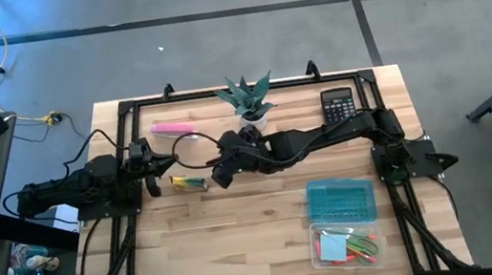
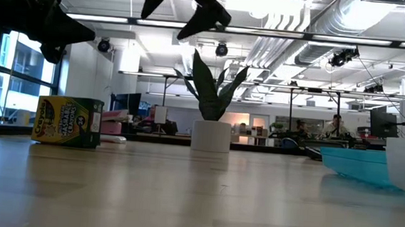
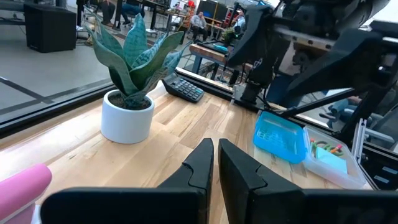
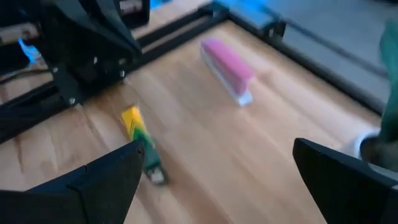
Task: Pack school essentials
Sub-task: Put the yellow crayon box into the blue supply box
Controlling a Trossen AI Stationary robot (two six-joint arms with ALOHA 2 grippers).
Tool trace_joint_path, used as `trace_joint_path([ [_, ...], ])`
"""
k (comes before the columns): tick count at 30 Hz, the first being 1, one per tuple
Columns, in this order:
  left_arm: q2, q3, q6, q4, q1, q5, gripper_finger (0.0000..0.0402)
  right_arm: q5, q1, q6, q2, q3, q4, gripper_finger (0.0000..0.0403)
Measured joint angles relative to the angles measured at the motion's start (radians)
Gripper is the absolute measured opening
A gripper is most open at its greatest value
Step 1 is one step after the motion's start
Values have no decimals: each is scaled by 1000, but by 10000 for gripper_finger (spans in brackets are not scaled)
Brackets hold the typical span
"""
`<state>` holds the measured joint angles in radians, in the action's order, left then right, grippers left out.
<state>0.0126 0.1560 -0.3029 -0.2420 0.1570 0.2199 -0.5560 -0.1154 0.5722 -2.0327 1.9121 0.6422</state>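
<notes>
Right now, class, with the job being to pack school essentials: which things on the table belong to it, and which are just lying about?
Belongs to the job:
crayon box
clear case with stationery inside
blue lid
right tool, open to the right of the crayon box

Just lying about:
potted plant
calculator
pink bar
left tool, shut, waiting

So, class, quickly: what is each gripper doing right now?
Left gripper: closed, holding nothing.
Right gripper: open, empty, to the right of the crayon box.
</notes>
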Motion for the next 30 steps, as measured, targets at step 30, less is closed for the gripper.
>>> trace_joint_path([
  [30, 0, 0, 0, 0, 0, 0, 17, 261, 47, -545, -85, -4, -270, 400],
])
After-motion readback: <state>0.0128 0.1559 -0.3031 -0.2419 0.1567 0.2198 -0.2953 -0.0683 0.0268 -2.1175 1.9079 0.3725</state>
